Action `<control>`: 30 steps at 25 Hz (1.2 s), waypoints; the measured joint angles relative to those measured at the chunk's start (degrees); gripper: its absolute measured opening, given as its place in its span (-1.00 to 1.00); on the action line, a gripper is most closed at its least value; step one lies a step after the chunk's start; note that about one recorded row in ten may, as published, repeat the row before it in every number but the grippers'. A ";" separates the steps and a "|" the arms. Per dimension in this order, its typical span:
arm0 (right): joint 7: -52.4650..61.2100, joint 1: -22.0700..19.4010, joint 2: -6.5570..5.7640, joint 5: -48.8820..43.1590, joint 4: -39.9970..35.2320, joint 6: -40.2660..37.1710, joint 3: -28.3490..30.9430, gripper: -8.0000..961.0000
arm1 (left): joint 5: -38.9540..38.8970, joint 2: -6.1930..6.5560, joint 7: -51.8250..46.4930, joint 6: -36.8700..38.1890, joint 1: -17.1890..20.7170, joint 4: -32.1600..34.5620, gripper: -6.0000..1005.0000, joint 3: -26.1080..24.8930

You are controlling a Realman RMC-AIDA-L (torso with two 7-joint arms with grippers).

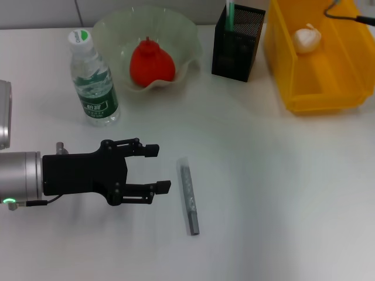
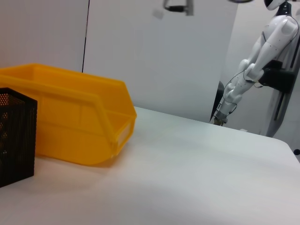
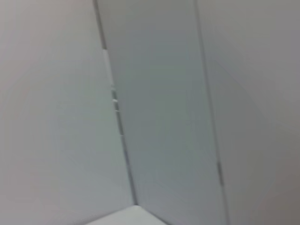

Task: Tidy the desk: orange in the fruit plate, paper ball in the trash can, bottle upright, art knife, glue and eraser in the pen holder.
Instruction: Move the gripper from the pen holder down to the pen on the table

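The grey art knife (image 1: 188,196) lies on the white desk, just right of my left gripper (image 1: 160,170), which is open with nothing between its fingers. The orange (image 1: 152,63) rests in the pale-green fruit plate (image 1: 186,35) at the back. The bottle (image 1: 93,81) stands upright left of the plate. The green glue (image 1: 230,13) sticks out of the black pen holder (image 1: 237,42). The paper ball (image 1: 306,39) lies in the yellow trash can (image 1: 319,88). The left wrist view shows the trash can (image 2: 70,119) and pen holder (image 2: 16,136). The eraser is out of view. My right gripper is not in view.
A black cable (image 1: 345,12) hangs over the trash can's far corner. Another white robot arm (image 2: 253,70) stands beyond the desk's far edge in the left wrist view. The right wrist view shows only wall panels.
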 joint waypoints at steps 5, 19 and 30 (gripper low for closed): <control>-4.71 -1.13 -0.80 0.11 3.76 -10.44 4.78 0.60 | -0.05 0.00 0.00 0.00 0.00 -0.01 0.60 -0.04; -18.00 -4.85 -2.25 -3.19 16.04 -19.94 5.25 0.60 | -0.25 -0.22 -0.46 0.02 -0.08 -0.23 0.60 -1.61; -16.77 -2.58 -1.72 -11.96 17.23 -21.40 5.21 0.60 | -0.71 -0.44 -0.04 0.16 -0.09 -0.28 0.60 -1.70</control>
